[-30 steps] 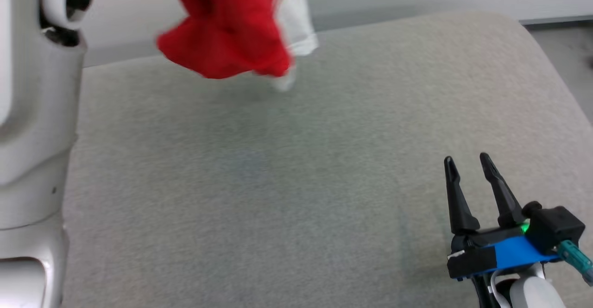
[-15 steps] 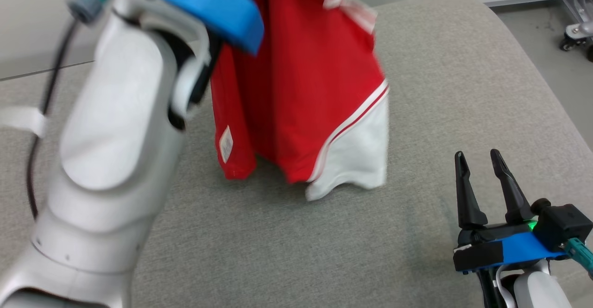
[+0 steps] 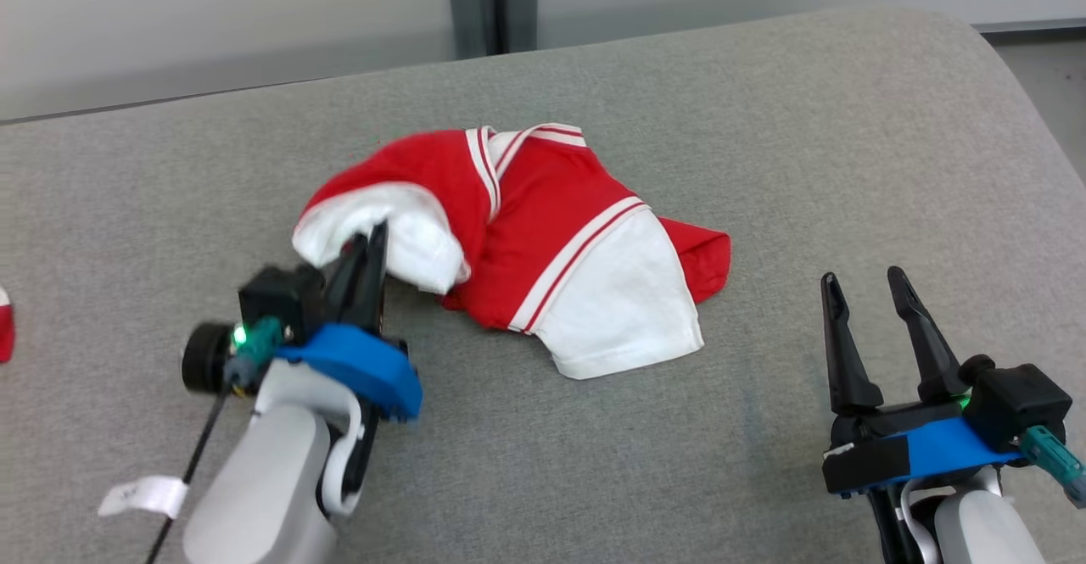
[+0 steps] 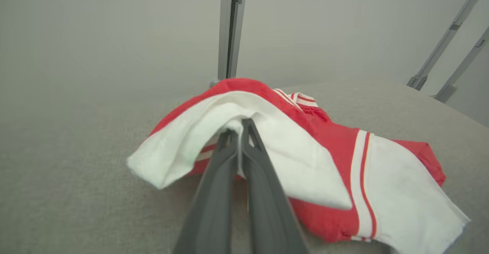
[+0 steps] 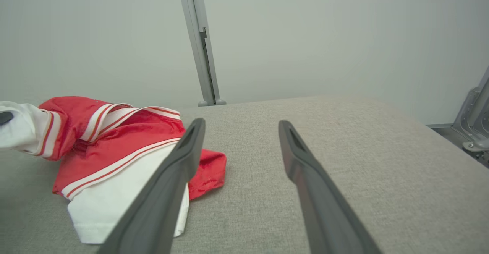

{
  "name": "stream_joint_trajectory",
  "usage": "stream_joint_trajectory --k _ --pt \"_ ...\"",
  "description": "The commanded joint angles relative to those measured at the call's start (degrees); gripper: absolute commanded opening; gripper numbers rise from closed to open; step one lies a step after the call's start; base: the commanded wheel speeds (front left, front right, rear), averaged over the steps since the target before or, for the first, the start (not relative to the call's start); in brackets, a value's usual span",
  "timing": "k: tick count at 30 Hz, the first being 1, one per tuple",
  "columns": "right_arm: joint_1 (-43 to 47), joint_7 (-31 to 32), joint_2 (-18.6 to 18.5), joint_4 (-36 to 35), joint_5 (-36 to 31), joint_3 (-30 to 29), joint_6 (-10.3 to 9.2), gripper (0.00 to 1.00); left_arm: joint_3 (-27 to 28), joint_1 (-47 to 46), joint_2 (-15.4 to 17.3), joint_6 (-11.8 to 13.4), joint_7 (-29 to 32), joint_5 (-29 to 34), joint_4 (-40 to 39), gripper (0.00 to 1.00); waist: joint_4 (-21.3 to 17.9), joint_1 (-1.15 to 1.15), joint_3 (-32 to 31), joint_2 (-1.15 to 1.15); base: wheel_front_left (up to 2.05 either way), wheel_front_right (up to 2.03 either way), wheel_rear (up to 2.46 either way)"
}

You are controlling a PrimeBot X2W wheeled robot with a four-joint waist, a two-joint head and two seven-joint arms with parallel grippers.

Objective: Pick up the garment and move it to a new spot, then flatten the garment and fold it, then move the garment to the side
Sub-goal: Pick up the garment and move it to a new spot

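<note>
Garment (image 3: 543, 250), a red sports shirt with white panels and red-white striped trim, lies crumpled on the grey fabric-covered table (image 3: 764, 123). It is about in the middle of the table, a little toward the table's far edge. One white part spreads flat toward the table's near edge, and a small red corner sticks out toward the table's right side.

At the left part of the table, the left claw (image 3: 366, 246) is low over the surface. Its two dark fingers are pressed together, and the tips pinch the white fold at the garment's left end. In the left wrist view this fold rises like a small arch over the tips.

The right claw (image 3: 861, 277) is near the table's near right corner, well apart from the garment. Its fingers are spread wide and it has nothing between them.

Behind the table's far edge a grey post (image 3: 492, 4) stands upright.
</note>
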Motion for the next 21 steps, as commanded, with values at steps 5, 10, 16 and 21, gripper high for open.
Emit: stream_joint_trajectory --k 5,10,16,21 --pt "1.09 0.72 -0.06 0.43 -0.65 0.04 0.03 1.0 -0.74 2.78 -2.36 0.01 -4.35 -0.48 3.25 1.0 2.08 0.0 -1.53 0.0 0.0 0.0 0.0" --pt "2.03 1.26 -0.05 0.57 -0.88 0.21 0.03 1.0 0.28 3.29 -3.19 0.52 -6.86 0.62 1.75 1.0 4.06 0.0 -3.43 0.0 0.0 0.0 0.0" --pt "2.65 1.79 -0.06 0.3 -1.36 -0.02 0.03 1.0 3.34 5.24 -1.99 1.41 -7.24 2.02 -1.96 1.0 6.14 0.0 -5.17 0.0 0.0 0.0 0.0" --pt "3.71 2.32 -0.05 -0.11 -1.57 -0.2 0.03 1.0 8.18 9.41 -0.31 2.45 -7.23 3.78 -7.46 1.0 8.07 0.0 -6.94 0.0 0.0 0.0 0.0"
